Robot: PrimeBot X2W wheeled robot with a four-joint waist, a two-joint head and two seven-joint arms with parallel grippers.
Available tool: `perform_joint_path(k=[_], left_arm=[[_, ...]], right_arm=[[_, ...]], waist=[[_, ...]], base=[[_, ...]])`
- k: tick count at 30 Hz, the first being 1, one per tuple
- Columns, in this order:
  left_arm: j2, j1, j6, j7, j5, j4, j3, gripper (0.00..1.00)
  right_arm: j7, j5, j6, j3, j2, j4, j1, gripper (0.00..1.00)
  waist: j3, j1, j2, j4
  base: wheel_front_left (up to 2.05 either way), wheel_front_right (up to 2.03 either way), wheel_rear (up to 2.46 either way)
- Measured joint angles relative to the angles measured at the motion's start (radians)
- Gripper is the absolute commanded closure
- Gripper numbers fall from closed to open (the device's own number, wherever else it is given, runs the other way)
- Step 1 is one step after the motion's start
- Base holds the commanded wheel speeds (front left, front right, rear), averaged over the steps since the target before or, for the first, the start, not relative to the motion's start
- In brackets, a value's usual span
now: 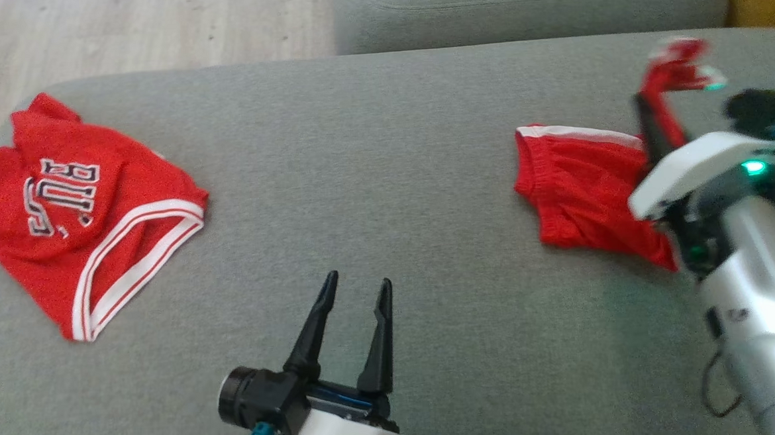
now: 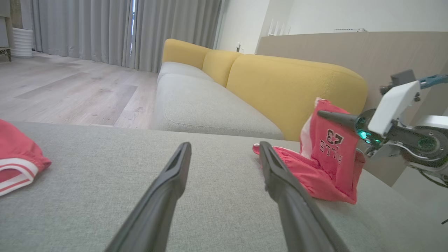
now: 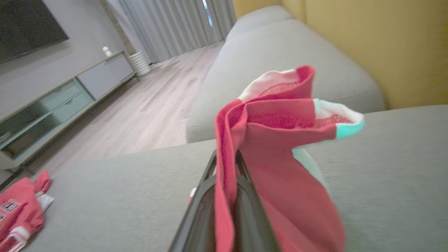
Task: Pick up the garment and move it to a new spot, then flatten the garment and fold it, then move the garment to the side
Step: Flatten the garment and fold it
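Observation:
The garment (image 1: 578,194) is a pair of red shorts with white trim, lying at the right of the grey cushion (image 1: 385,178). My right gripper (image 1: 651,121) is shut on one edge of it and holds that edge up, while the rest still rests on the cushion. In the right wrist view the cloth (image 3: 280,140) drapes over the closed fingers (image 3: 245,196). The left wrist view shows the lifted flap (image 2: 332,157), with printed lettering, hanging from the right gripper (image 2: 325,114). My left gripper (image 1: 358,288) is open and empty near the front middle, fingers (image 2: 168,182) spread above bare cushion.
A second red item, a jersey (image 1: 75,207) with white trim and lettering, lies crumpled at the cushion's left end. Beyond the cushion stand a grey sofa seat (image 1: 529,4) and its yellow backrest (image 2: 280,84). Wooden floor (image 1: 119,32) lies at the far left.

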Motion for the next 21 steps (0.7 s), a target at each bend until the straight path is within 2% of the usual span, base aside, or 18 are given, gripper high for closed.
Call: perform_joint_path(k=[2, 4, 5, 6, 12, 19, 21], left_arm=[[0.000, 0.000, -0.004, 0.000, -0.009, 0.004, -0.016, 0.00], [0.000, -0.001, -0.004, 0.000, -0.016, 0.007, -0.023, 0.00], [0.000, -0.001, -0.004, 0.000, -0.019, 0.010, -0.024, 0.00], [0.000, -0.001, -0.004, 0.000, -0.024, 0.013, -0.024, 0.00], [0.001, 0.001, 0.003, 0.000, -0.034, 0.018, -0.019, 0.00], [0.000, 0.066, 0.033, 0.000, -0.049, 0.002, 0.050, 0.00], [0.001, 0.097, 0.052, 0.000, -0.038, -0.006, 0.090, 0.00]], right_arm=[[0.020, -0.002, 0.000, 0.027, 0.032, 0.010, 0.000, 1.00], [0.036, -0.008, 0.000, 0.048, 0.054, 0.029, 0.000, 0.62], [0.041, -0.009, 0.000, 0.060, 0.060, 0.038, 0.000, 0.20], [0.042, -0.008, 0.000, 0.067, 0.064, 0.042, 0.002, 0.00], [-0.028, 0.002, 0.000, 0.087, 0.057, -0.002, 0.028, 0.00], [-0.201, -0.029, 0.000, 0.115, -0.052, -0.170, 0.198, 0.00], [-0.233, -0.034, 0.000, 0.106, -0.058, -0.219, 0.260, 0.00]], waist=[[-0.001, 0.0000, 0.0000, 0.019], [-0.002, 0.0000, 0.0000, 0.039], [-0.003, 0.0000, 0.0000, 0.049], [-0.003, 0.0000, 0.0000, 0.058], [-0.025, 0.0001, 0.0000, 0.084], [-0.085, 0.0000, 0.0000, 0.047], [-0.100, 0.0000, 0.0000, 0.025]], base=[[0.00, 0.00, 0.00], [0.00, 0.00, 0.00], [0.00, 0.00, 0.00], [0.00, 0.00, 0.00], [0.00, 0.00, 0.00], [0.00, 0.00, 0.00], [0.00, 0.00, 0.00]])
